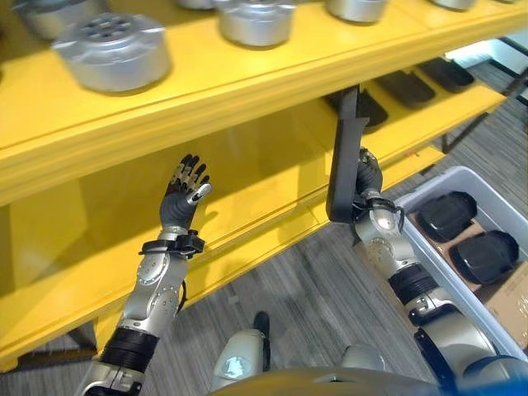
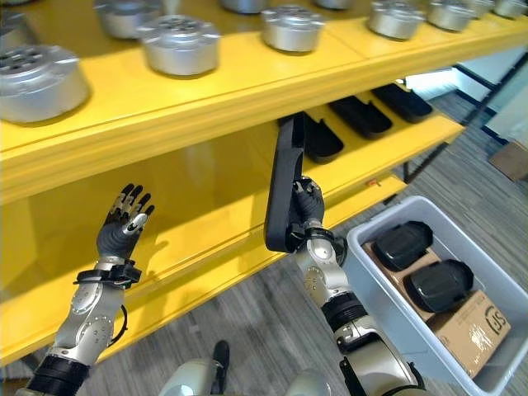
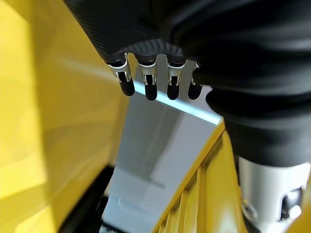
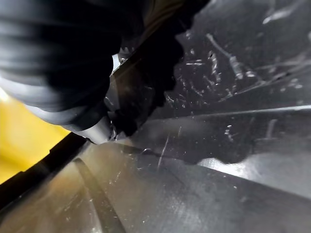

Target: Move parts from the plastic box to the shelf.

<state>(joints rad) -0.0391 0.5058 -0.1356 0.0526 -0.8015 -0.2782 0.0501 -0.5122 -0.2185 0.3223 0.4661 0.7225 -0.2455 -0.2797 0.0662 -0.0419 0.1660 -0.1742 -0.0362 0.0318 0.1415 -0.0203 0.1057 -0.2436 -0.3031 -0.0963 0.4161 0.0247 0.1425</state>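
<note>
The right robot hand (image 2: 308, 200) grips a long black plastic part (image 2: 285, 186) upright before the yellow shelf (image 2: 247, 82) — silver round metal parts (image 2: 180, 45) above, grey plastic box (image 2: 495, 280) beside. Left robot hand (image 2: 124, 223) spread wide.

Left arm raised from lower left, forearm angled upward — left hand (image 1: 183, 200) held up, palm forward, fingers (image 3: 150, 87) straight and slightly spread, holding nothing. Right arm reaches up from lower right, elbow bent — right hand (image 2: 308, 204) raised at wrist, fingers curled round lower end of black part (image 2: 285, 186), which stands near upright.
</note>
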